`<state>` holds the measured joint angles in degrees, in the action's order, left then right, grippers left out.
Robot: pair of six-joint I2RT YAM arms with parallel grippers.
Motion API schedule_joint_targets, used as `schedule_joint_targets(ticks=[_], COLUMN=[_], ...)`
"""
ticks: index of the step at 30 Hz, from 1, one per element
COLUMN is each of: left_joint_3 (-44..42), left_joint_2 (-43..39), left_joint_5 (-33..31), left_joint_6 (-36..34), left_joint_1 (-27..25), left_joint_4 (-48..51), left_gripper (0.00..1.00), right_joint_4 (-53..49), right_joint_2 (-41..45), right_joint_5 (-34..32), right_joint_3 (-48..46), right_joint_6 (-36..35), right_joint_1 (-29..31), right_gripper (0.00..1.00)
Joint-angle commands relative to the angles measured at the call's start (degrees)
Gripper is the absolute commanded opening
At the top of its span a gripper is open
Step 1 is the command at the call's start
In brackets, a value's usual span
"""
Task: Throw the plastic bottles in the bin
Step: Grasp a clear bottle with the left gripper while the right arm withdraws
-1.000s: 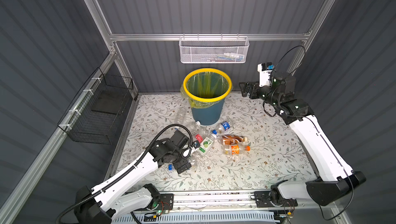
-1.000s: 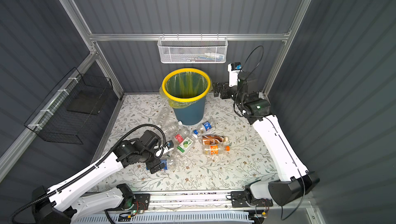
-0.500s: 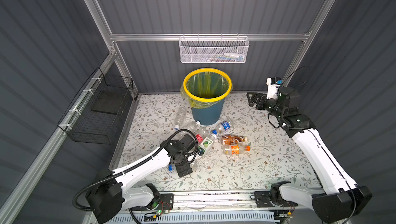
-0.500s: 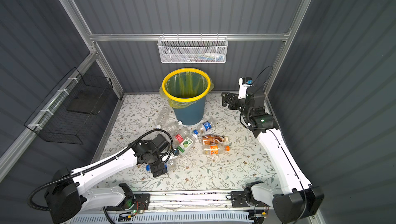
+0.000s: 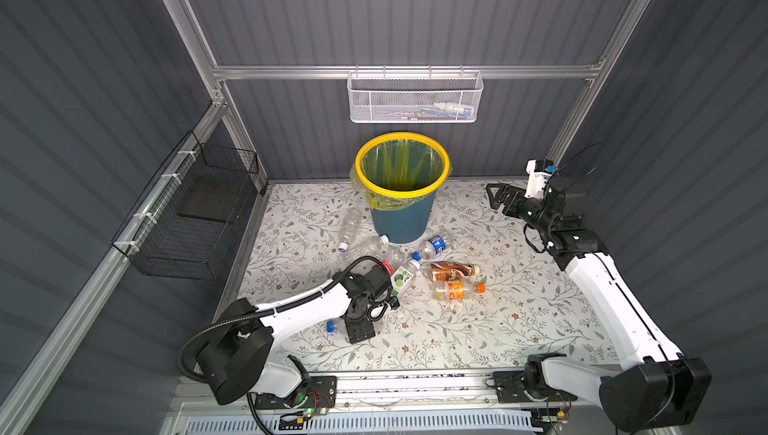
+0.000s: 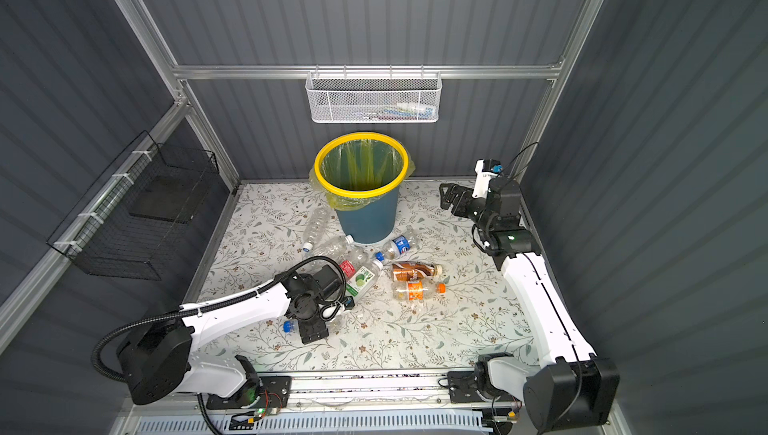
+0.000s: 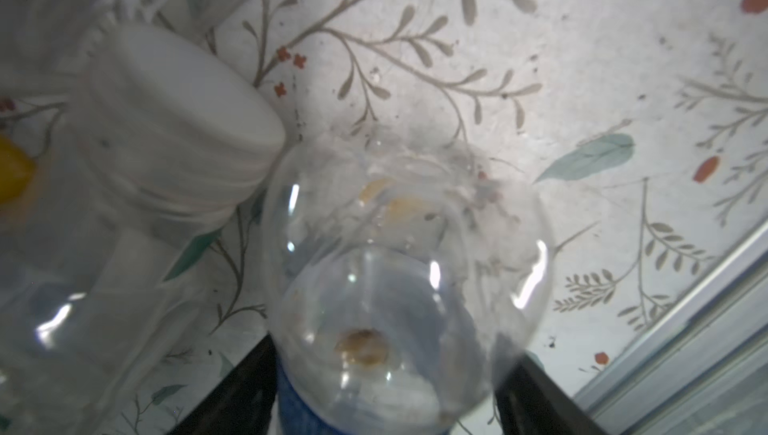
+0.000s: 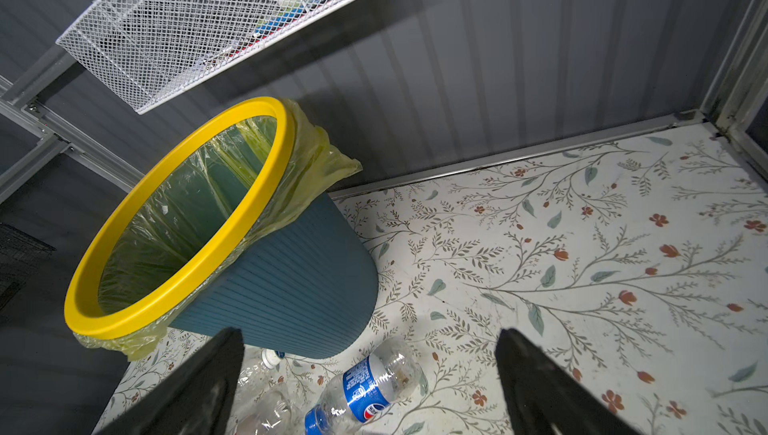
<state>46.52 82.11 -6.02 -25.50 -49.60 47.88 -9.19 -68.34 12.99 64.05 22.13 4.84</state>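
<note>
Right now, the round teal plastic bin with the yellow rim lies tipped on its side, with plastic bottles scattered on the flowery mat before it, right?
No: the round teal plastic bin with the yellow rim stands upright, mouth up, as both top views show. The plastic bottles do lie scattered on the flowery mat before it.

white mesh basket (image 5: 415,100), black wire basket (image 5: 187,225), floral tabletop (image 5: 478,329)
</note>
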Motion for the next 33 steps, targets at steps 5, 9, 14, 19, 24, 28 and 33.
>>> schedule_joint_targets(ticks=[5,9,14,19,24,28,33], left_joint_3=[-1.0,-1.1,-1.0,-2.0,1.5,4.0,2.5], left_joint_2=[1.3,0.8,-1.7,-9.4,-17.2,-23.8,-34.0], left_joint_5=[-1.7,-1.7,-1.1,-0.6,-2.2,-5.1,-15.8], left_joint_6=[-0.7,-0.5,0.4,1.3,3.2,4.7,8.4], left_joint_1=[-1.1,-1.3,-1.3,-1.4,-1.4,-1.3,-1.4], left_joint_4=[-2.4,-2.8,-3.8,-5.3,-5.6,-8.4,-18.5], left_gripper=[0.68,0.60,0.57,0.56,0.56,0.56,0.59], right_joint_4=[2.5,2.7,1.8,-1.1,-2.9,-4.3,-5.9], right_joint_2=[0.7,1.0,1.4,2.4,3.9,6.3,7.7], right_joint_5=[2.6,2.7,2.6,1.9,1.4,1.3,1.0], right_joint_3=[-3.8,-4.8,-5.4,-6.4,-8.9,-10.1,-11.3], right_joint_6=[2.7,3.5,3.5,2.7,2.8,2.8,2.9], right_joint_1=[-2.4,-3.2,-3.3,-3.3,-3.3,-3.3,-3.2], right_gripper=[0.95,0.95,0.94,0.94,0.93,0.93,0.92])
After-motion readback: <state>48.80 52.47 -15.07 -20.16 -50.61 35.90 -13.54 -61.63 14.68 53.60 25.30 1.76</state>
